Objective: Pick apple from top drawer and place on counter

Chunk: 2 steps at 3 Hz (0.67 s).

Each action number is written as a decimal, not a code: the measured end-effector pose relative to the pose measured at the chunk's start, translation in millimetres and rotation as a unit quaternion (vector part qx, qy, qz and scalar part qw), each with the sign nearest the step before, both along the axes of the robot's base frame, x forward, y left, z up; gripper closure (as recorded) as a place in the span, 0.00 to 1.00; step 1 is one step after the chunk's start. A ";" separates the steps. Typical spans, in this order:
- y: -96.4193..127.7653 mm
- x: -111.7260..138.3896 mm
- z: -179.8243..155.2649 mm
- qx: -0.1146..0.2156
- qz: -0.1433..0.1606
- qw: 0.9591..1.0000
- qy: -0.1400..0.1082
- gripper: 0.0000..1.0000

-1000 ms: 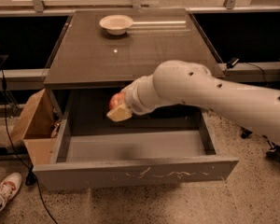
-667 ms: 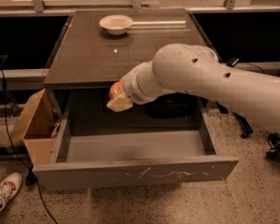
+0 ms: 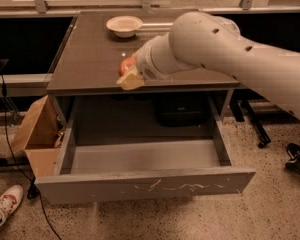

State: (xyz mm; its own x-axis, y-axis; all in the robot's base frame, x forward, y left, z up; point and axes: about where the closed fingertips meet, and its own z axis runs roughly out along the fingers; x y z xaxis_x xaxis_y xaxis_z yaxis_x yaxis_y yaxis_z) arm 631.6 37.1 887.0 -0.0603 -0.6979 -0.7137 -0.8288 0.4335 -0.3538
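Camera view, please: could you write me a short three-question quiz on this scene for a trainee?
1. True or false: the wide shallow grey top drawer is pulled open.
2. Where is the small round red apple? A) in the drawer; B) on the floor; C) in the gripper, above the front edge of the dark brown-grey glossy counter.
3. What stands near the counter's back edge?
Key: 1 true; 2 C; 3 a shallow cream bowl.
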 end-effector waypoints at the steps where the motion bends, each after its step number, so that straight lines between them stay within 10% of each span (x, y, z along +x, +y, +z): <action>1: 1.4 42.2 28.8 0.033 -0.009 0.999 -0.022 1.00; 2: 2.0 89.5 37.4 0.066 -0.030 0.997 -0.032 1.00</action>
